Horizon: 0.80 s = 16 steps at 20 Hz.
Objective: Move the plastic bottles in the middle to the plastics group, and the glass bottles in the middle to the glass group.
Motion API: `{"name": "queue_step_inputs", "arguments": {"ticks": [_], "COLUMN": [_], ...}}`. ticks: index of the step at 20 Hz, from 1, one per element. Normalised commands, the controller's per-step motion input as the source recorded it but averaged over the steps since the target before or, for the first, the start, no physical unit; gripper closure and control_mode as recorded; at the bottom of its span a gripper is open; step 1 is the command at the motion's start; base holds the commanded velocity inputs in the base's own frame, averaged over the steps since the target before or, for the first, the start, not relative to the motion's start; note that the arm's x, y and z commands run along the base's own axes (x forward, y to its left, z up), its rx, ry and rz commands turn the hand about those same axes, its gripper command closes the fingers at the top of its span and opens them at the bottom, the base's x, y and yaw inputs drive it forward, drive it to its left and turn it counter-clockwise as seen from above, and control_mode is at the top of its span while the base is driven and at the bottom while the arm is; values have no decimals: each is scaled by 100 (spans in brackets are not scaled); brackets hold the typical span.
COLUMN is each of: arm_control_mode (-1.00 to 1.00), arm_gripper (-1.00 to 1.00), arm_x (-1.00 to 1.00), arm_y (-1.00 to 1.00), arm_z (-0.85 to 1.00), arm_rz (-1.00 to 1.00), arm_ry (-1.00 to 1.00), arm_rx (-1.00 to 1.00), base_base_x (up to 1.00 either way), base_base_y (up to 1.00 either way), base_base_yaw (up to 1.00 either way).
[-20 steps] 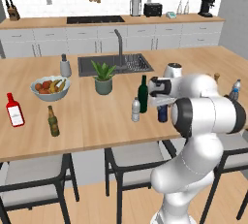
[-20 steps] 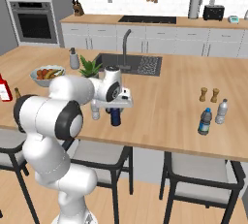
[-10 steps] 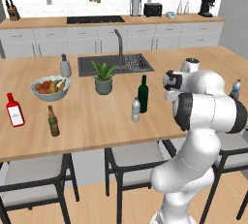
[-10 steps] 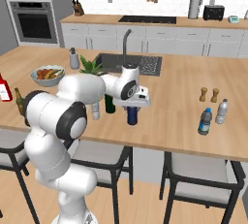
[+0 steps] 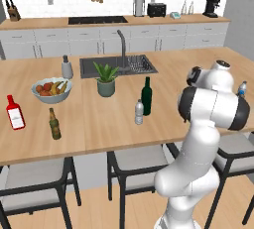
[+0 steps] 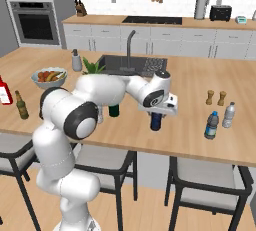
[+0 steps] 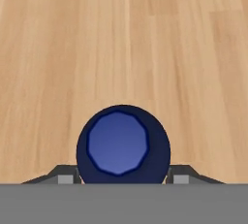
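Hand [image 6: 157,112] pinches the dark blue bottle [image 6: 156,121] upright, above the tabletop [image 6: 190,135]. Plastics group's water bottle [image 6: 212,125] lies well off to the hand's right, so carry that way.

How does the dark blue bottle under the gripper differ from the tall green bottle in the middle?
The dark blue bottle is squat and short; the green bottle is tall with a long narrow neck. The blue one sits between the gripper fingers, toward the water bottle; the green one stands free beside the clear white-capped bottle, ungripped. Both are dark and upright over the wooden counter.
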Motion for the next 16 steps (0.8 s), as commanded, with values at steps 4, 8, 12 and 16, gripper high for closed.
{"name": "queue_step_inputs", "arguments": {"ticks": [4, 8, 12, 16], "arm_control_mode": [-100, -100, -100, -100], "arm_gripper": [100, 100, 100, 100], "arm_x": [16, 22, 26, 1], "arm_y": [-67, -26, -1, -17], "arm_z": [0, 0, 0, 0], "arm_rz": [0, 0, 3, 1], "arm_ry": [0, 0, 0, -2], "arm_rx": [2, 0, -3, -5], "base_base_x": [0, 0, 0, 0], "base_base_y": [0, 0, 0, 0], "base_base_yaw": [0, 0, 0, 0]}}
